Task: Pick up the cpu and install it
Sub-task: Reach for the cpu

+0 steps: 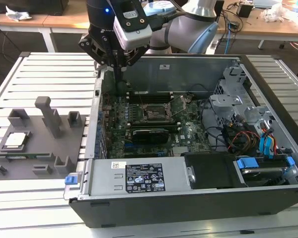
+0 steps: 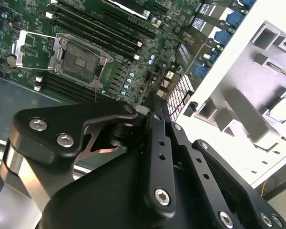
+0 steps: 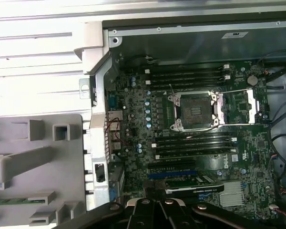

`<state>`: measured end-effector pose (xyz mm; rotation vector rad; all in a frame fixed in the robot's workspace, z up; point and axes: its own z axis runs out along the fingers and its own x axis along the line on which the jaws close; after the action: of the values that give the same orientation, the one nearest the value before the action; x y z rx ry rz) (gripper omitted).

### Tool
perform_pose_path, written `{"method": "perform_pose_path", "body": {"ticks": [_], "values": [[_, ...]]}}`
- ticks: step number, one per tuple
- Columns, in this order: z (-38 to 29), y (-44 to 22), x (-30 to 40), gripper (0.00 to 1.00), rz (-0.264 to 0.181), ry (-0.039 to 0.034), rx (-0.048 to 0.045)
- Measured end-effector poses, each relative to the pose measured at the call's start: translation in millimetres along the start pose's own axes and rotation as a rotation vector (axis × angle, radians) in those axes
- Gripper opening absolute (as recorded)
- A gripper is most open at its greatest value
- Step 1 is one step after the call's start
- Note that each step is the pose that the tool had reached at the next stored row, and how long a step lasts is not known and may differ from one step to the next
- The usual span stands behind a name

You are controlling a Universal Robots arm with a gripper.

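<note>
The cpu (image 1: 16, 140), a small silver square chip, lies on the grey fixture tray (image 1: 64, 144) at the exterior view's left, outside the computer case. My gripper (image 1: 119, 77) hangs above the case's back left corner, well away from the cpu. Its fingers are shut with nothing between them, and the gripper (image 2: 155, 102) shows the same in the second wrist view. The black-framed socket (image 3: 195, 110) on the green motherboard stands open and bare, with its metal plate (image 3: 250, 107) swung aside. The same socket (image 2: 83, 59) appears in the second wrist view and in the exterior view (image 1: 153, 113).
The fixture tray carries upright grey posts (image 1: 49, 116) and a long green memory stick (image 1: 20, 157). The case's metal side wall (image 1: 92, 134) stands between tray and motherboard. A black card (image 1: 150, 135), cables (image 1: 238, 136) and drive bays (image 1: 233, 99) crowd the case interior.
</note>
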<state>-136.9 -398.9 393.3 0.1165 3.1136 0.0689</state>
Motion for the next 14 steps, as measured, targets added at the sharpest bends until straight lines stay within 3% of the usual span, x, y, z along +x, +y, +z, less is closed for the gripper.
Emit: {"method": "perform_pose_path", "body": {"ticks": [14], "values": [[-0.5, -1.2, 16.8, 0.11, 0.000, 0.0001, 0.0000]]}}
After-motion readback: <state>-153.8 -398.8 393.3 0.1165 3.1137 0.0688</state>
